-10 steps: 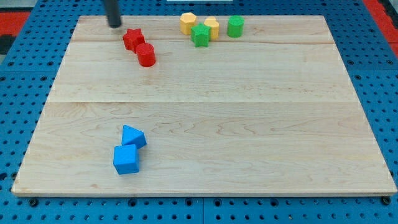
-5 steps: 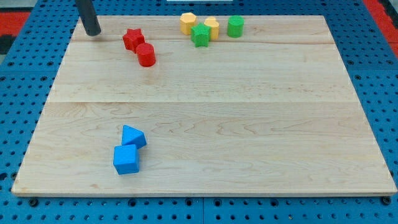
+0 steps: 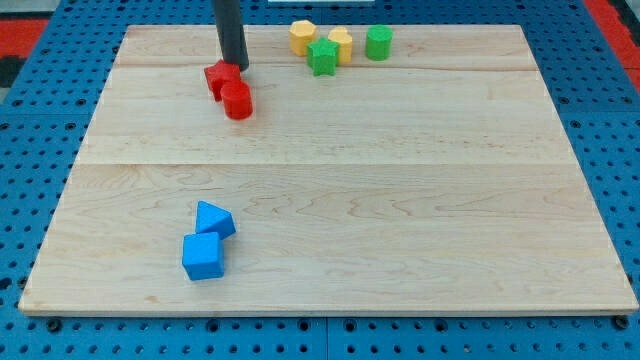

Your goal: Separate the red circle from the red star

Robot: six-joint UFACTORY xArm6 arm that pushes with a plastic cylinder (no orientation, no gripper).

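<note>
The red star (image 3: 218,78) lies near the top left of the wooden board (image 3: 400,200). The red circle (image 3: 238,101) sits just below and to the right of it, touching it. My tip (image 3: 236,66) is at the star's upper right edge, right against it and just above the circle. The rod rises straight up out of the view's top.
Two yellow blocks (image 3: 302,37) (image 3: 341,43), a green star (image 3: 322,57) and a green cylinder (image 3: 378,42) cluster at the top centre. A blue triangle (image 3: 215,219) and a blue cube (image 3: 203,257) lie together at the bottom left.
My tip went left of the red pair, then swung right to the star's upper right edge. The star and circle have shifted slightly down and stay in contact.
</note>
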